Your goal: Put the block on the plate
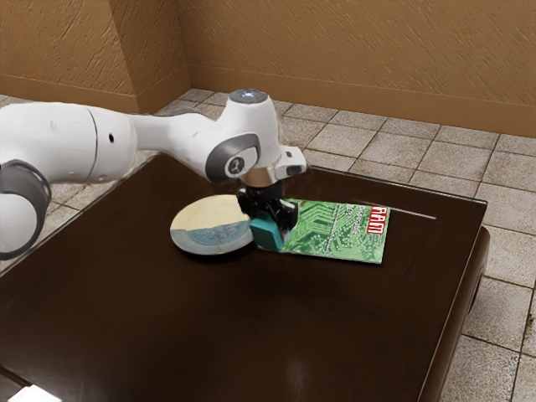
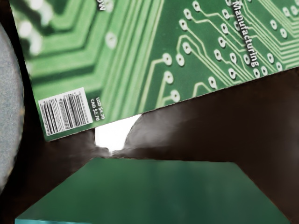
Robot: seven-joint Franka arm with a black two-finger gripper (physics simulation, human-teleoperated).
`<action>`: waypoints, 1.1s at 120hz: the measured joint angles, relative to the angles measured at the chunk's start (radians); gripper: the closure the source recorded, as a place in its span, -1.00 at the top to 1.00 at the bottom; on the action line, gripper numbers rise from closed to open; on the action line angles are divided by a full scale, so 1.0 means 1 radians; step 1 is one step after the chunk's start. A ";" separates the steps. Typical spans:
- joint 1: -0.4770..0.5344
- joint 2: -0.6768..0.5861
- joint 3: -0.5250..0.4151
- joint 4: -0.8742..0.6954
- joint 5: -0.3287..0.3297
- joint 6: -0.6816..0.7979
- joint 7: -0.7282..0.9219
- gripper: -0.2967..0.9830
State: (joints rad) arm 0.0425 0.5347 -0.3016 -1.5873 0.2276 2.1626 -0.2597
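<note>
My gripper (image 1: 270,221) points down between the plate and the green magazine, shut on the teal block (image 1: 266,235). The block overlaps the magazine's near left corner in the exterior view; whether its underside touches the table cannot be told. Large and dark green, the block (image 2: 154,191) spans the wrist view's lower edge. Just beside the block, on the exterior view's left, lies the round plate (image 1: 209,228), cream on one half and grey-blue on the other. Part of the plate's rim (image 2: 10,93) shows in the wrist view.
A magazine with a circuit-board cover (image 1: 339,233) lies flat on the dark table (image 1: 243,327), close to the plate. Its barcode corner (image 2: 66,112) is near the held block. A thin light strip (image 1: 410,214) is at the magazine's far side.
</note>
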 joint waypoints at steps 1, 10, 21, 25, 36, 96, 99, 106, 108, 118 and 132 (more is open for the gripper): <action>0.003 0.006 0.010 0.021 0.000 -0.006 0.004 0.07; 0.038 0.107 0.084 0.231 -0.002 -0.067 0.042 0.08; 0.124 0.247 0.109 0.405 -0.006 -0.138 0.094 0.08; 0.161 0.266 0.112 0.423 -0.011 -0.156 0.112 0.09; 0.204 0.285 0.116 0.439 -0.020 -0.192 0.156 0.09; 0.180 0.285 0.063 0.457 -0.024 -0.250 0.310 0.40; 0.168 0.255 0.063 0.453 -0.024 -0.253 0.315 0.41; 0.136 0.176 0.058 0.442 -0.028 -0.277 0.324 0.44; 0.129 0.148 0.054 0.435 -0.033 -0.289 0.327 0.45; 0.087 -0.073 0.047 0.348 -0.056 -0.381 0.330 0.48; 0.044 -0.437 0.103 0.043 -0.100 -0.479 0.326 0.50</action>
State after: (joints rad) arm 0.0866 0.0973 -0.1984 -1.5446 0.1280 1.6835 0.0662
